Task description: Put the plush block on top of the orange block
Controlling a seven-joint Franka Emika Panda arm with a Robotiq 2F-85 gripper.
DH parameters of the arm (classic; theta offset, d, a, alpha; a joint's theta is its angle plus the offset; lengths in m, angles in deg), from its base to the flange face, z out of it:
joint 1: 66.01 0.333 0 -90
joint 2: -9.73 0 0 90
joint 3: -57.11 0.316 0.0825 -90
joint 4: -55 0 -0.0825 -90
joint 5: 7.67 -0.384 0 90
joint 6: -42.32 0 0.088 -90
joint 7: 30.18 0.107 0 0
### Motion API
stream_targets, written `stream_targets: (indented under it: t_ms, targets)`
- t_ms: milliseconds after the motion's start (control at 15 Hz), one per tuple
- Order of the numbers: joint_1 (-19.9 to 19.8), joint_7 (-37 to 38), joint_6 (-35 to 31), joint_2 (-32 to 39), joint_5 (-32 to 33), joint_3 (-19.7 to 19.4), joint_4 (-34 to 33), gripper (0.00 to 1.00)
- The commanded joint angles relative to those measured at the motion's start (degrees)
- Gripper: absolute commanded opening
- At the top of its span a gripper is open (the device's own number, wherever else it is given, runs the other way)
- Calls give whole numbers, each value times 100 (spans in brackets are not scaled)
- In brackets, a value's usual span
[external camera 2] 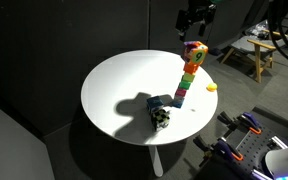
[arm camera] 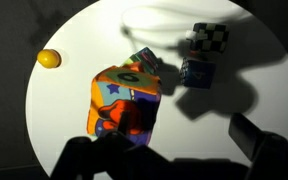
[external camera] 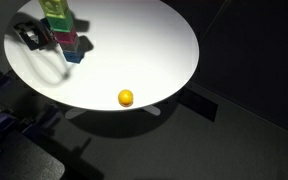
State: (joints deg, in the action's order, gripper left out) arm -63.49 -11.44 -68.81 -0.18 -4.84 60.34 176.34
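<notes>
While the gripper (external camera 2: pixel 196 24) hangs above the table, clear of everything below it, its fingers (arm camera: pixel 259 140) stand wide apart in the wrist view, dark against the tabletop and holding nothing. The plush block (arm camera: pixel 124 95) sits at the very top of a tall, slightly leaning stack of coloured blocks (external camera 2: pixel 187 78) near the edge of the round white table (external camera: pixel 154 50). From above, its soft faces show purple, yellow and orange patches with printed shapes. One of these is a large black number, but no brand or label can be made out anywhere in the scene.

An orange face shows on the near side of the block in the wrist view. It belongs to the plush block itself. In both exterior views the stack reads as bands of green, yellow, pink and blue, and the layer directly under the plush block shows orange in the second.

Beside the foot of the stack lies a blue block (arm camera: pixel 197 72), and just beyond it a black-and-white checkered cube (arm camera: pixel 210 36). The two are close together, and whether they touch is unclear. A small yellow ball (arm camera: pixel 49 59) rests well apart from them, near the table's rim.
</notes>
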Motion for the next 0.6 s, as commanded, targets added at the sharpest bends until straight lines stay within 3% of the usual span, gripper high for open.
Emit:
stream_targets:
  t_ms: [0,533]
  targets:
    - [38,-156,20,-350,-245,60,289,100]
    - [101,-268,185,-669,-431,177,633,100]
